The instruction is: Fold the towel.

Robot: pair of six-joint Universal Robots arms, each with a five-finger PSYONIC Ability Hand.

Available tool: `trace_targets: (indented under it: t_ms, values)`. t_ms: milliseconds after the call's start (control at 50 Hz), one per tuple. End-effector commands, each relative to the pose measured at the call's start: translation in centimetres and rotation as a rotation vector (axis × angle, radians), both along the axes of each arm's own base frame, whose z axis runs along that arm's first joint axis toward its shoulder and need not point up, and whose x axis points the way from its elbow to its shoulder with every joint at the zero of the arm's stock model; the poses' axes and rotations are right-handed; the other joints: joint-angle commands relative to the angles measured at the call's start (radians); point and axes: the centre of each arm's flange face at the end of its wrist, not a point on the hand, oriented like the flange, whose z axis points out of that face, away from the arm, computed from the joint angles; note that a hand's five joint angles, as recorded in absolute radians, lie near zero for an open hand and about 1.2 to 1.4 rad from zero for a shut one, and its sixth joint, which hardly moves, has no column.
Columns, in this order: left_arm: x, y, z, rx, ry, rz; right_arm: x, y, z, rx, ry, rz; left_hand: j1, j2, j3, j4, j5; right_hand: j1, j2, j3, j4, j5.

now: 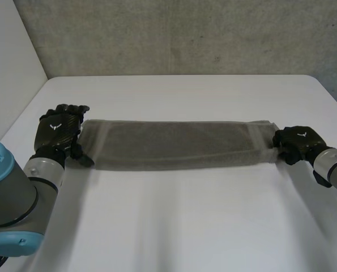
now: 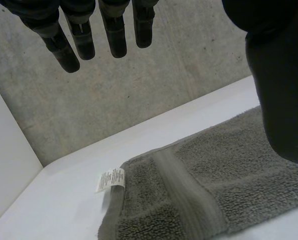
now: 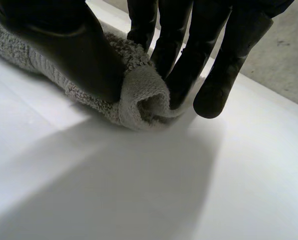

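A grey towel (image 1: 179, 144) lies across the white table (image 1: 185, 226) as a long folded strip. My left hand (image 1: 59, 132) hovers over the strip's left end with its fingers (image 2: 116, 40) straight and apart from the thumb, holding nothing. That towel end (image 2: 199, 185), with a white label (image 2: 111, 180), lies flat under the palm. My right hand (image 1: 297, 143) is at the strip's right end. Its thumb (image 3: 83, 55) and fingers (image 3: 189, 65) pinch the bunched towel edge (image 3: 141, 97) between them.
A grey concrete wall (image 1: 185, 34) stands behind the table's far edge. A white panel (image 1: 9, 62) rises at the left. Bare tabletop spreads in front of the towel and behind it.
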Motion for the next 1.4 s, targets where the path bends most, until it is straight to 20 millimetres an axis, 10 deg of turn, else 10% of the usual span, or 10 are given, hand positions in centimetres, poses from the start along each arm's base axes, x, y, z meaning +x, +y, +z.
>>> trace_targets:
  t_ms: [20, 200, 460, 560, 720, 840, 1000, 1200, 1400]
  values:
    - [-0.2, 0.3, 0.0, 0.002, 0.0, -0.007, -5.5, -2.2, 3.7, -0.097, 0.059, -0.133, -0.08, -0.081, -0.066, -0.086, -0.215, 0.071, 0.071, 0.096, 0.055, 0.067]
    - [-0.3, 0.1, 2.0, -0.045, 0.075, -0.004, -7.7, -3.3, 8.2, -0.171, 0.294, -0.117, -0.053, -0.054, -0.04, -0.06, -0.189, 0.071, 0.071, 0.096, 0.055, 0.067]
    - [-0.9, -0.9, 5.1, -0.101, 0.191, -0.018, 13.4, 4.3, 14.3, -0.405, 0.285, 0.347, -0.056, -0.057, -0.042, -0.063, -0.192, 0.071, 0.071, 0.096, 0.055, 0.067]
    - [-1.6, -1.0, 5.7, -0.116, 0.198, -0.037, 23.3, 9.8, 11.7, -0.456, 0.247, 0.555, -0.053, -0.054, -0.04, -0.06, -0.189, 0.071, 0.071, 0.096, 0.055, 0.067]
    - [-2.0, -1.4, 5.6, -0.117, 0.199, -0.044, 29.3, 15.8, 5.2, -0.376, 0.24, 0.751, -0.056, -0.057, -0.042, -0.063, -0.192, 0.071, 0.071, 0.096, 0.055, 0.067]
    - [-2.2, -1.5, 4.6, -0.093, 0.188, -0.046, 29.7, 16.2, 4.8, -0.33, 0.188, 0.719, -0.056, -0.057, -0.042, -0.063, -0.192, -1.151, -1.15, -1.125, -1.167, -1.155]
    - [-3.6, -1.4, 3.5, -0.066, 0.182, -0.081, 24.4, 13.2, 7.4, -0.19, 0.129, 0.494, -0.056, -0.057, -0.042, -0.063, -0.192, -1.151, -1.15, -1.125, -1.167, -1.155]
    - [-7.9, 1.2, 2.4, -0.035, 0.176, -0.214, 15.3, 12.0, 4.5, -0.071, 0.168, 0.313, -0.051, -0.051, -0.037, -0.057, -0.186, -1.151, -1.15, -1.125, -1.167, -1.155]
    - [-12.9, 4.4, -0.2, 0.094, 0.114, -0.361, 12.2, 11.9, 2.5, -0.086, 0.15, 0.258, -0.018, -0.019, -0.004, -0.024, -0.153, -1.151, -1.15, -1.125, -1.167, -1.155]
